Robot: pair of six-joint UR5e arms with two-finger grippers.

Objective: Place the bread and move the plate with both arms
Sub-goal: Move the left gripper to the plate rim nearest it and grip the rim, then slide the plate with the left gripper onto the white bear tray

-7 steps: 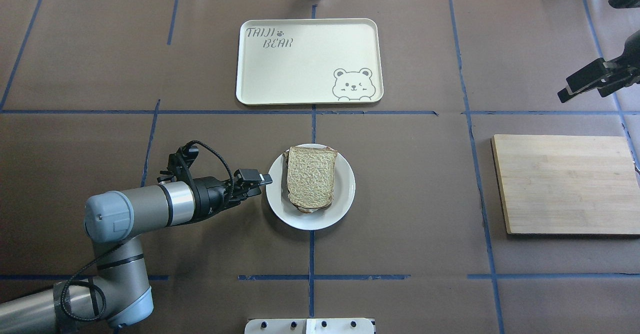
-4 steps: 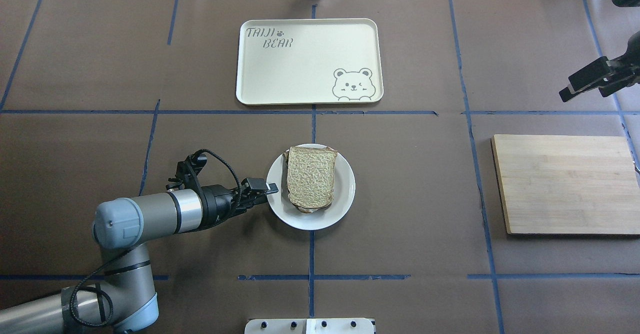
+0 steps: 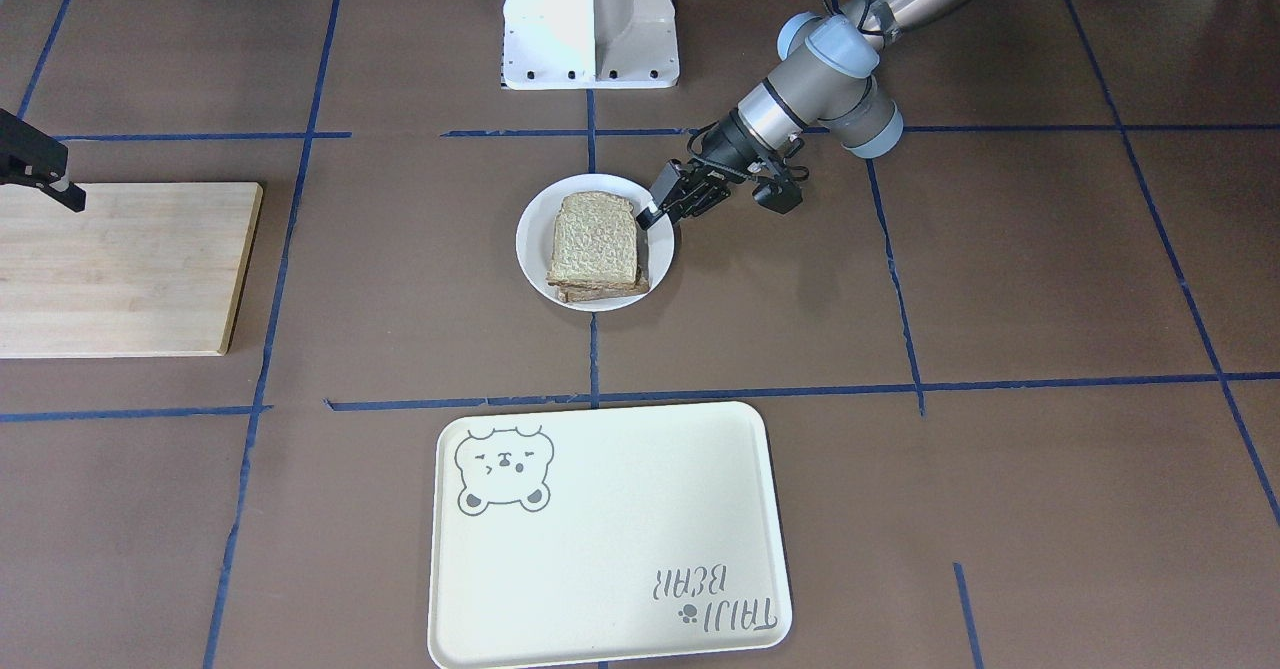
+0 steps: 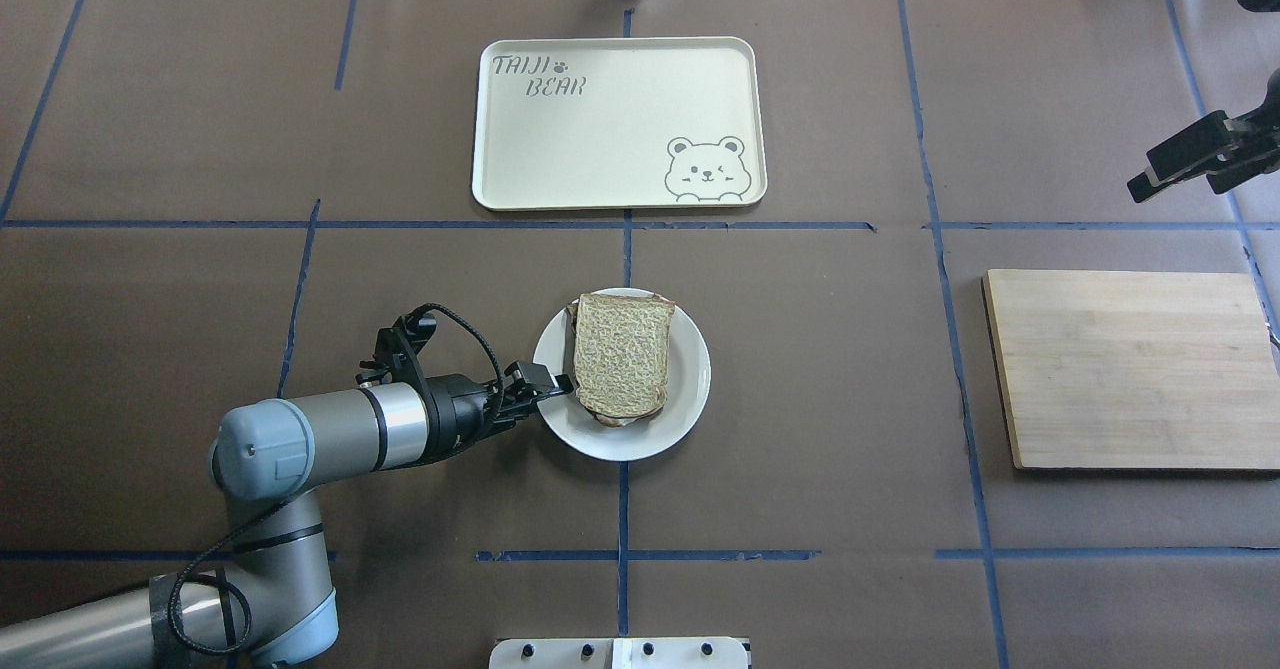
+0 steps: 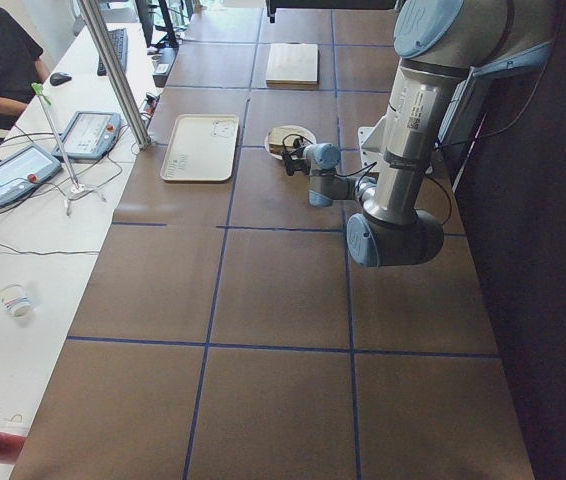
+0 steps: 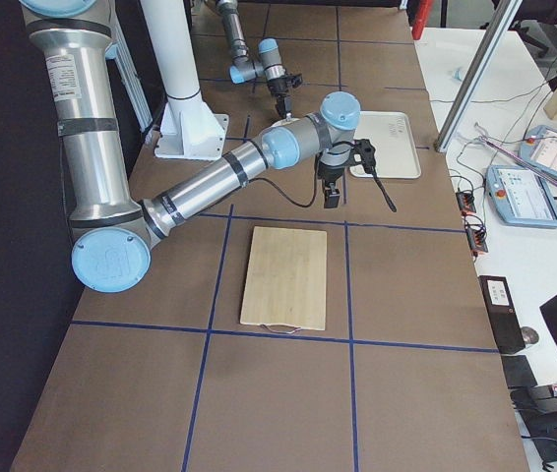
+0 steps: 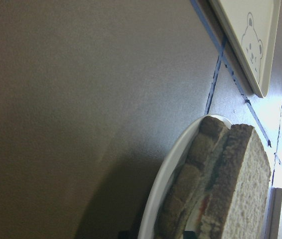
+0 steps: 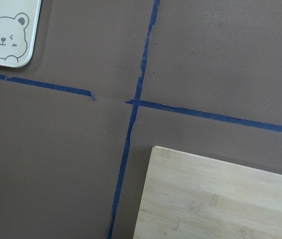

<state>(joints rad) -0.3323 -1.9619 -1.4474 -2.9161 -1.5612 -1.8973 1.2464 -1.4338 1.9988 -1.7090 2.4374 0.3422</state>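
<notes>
The bread (image 4: 622,349) is the top slice of a sandwich on the white plate (image 4: 690,381), mid-table. It also shows in the front view (image 3: 592,237) on the plate (image 3: 530,239). The left wrist view shows the bread's edge (image 7: 245,189), fillings under it, and the plate's rim (image 7: 166,184). My left gripper (image 4: 553,385) lies low and slanting down at the plate's left rim. Its jaws stand apart, one fingertip over the rim close to the bread; it also shows in the front view (image 3: 650,215). My right gripper (image 4: 1142,187) hangs empty at the far right edge. It is wide open.
A cream bear tray (image 4: 620,124) lies beyond the plate and shows near in the front view (image 3: 600,539). A wooden board (image 4: 1130,369) lies at the right, below the right gripper. The white pedestal (image 3: 590,19) stands at the robot's side.
My left gripper has moved right, from just short of the plate to over its left rim. My right gripper has hardly moved. The plate and bread have not moved.
</notes>
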